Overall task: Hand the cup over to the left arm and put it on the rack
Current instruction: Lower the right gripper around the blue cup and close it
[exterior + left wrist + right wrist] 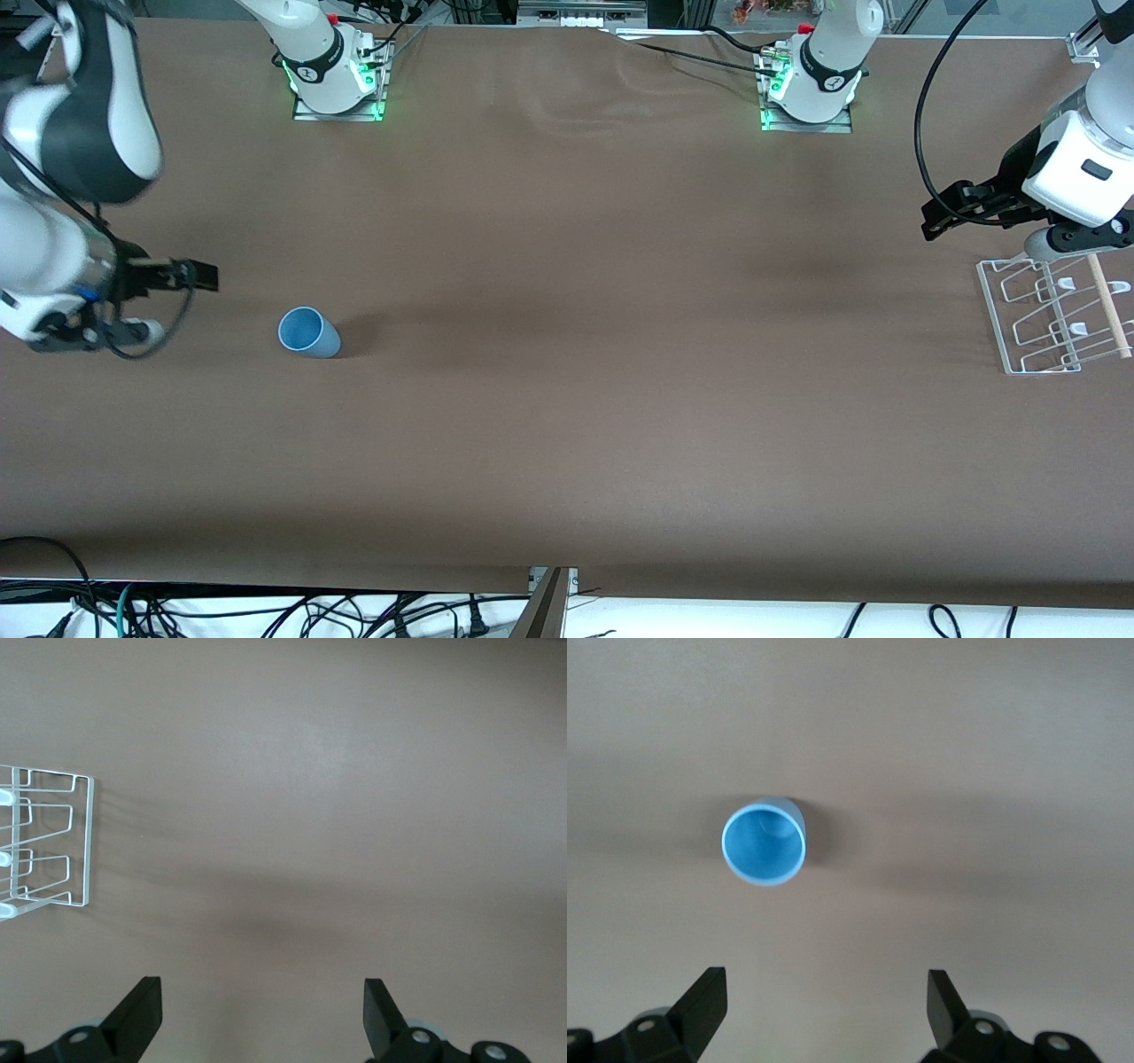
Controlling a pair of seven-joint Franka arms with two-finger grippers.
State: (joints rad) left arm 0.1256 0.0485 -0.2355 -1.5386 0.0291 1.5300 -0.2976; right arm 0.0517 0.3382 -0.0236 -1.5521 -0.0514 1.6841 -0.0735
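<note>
**One light cup waiting, both grippers spread and empty**

One small light-blue cup (308,332) is sitting upright on the brown surface (567,425) toward the right arm's end, mouth up, touching nothing. It is looking like thin, stiff plastic: probably very light, smooth and a little slippery, easy to tip. Its taper is suggesting a hold across the wall just below the rim, with gentle pressure.

The right gripper (182,297) is moving high above the surface, still short of the cup, its fingers (704,1001) standing wide apart and holding nothing.

At the left arm's end, the rack (1054,315) is standing bare. The left gripper (939,217) is waiting over the surface beside it, fingers (142,1010) likewise parted and empty.
</note>
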